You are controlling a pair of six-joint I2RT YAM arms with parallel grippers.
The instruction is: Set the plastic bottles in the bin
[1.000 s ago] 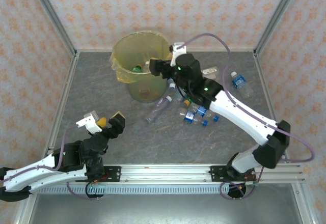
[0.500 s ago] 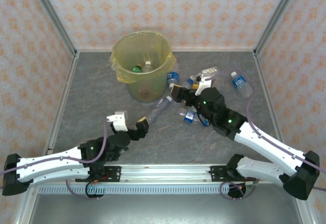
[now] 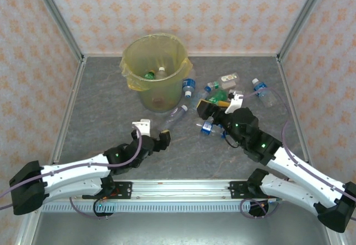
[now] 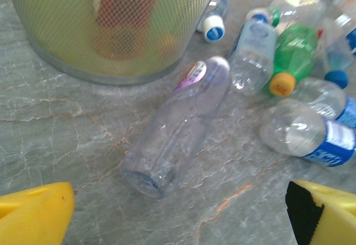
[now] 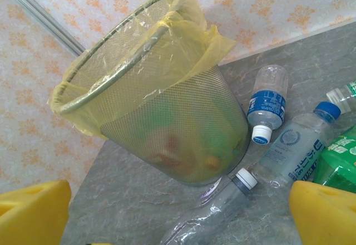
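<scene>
The clear bottle (image 4: pixel 178 125) lies just ahead of the wide-open left gripper (image 3: pixel 153 133), base nearest, long axis running toward the bin (image 3: pixel 158 92). The right gripper (image 3: pixel 219 104), also wide, sits farther off.

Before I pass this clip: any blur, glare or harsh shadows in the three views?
Top external: even light, sharp, only faint shadows on the table. Left wrist: soft overall, the bin wall and the green bottle smeared; the clear bottle nearest reads best. Right wrist: crisp, with mild glare on the bin's yellow liner.
</scene>
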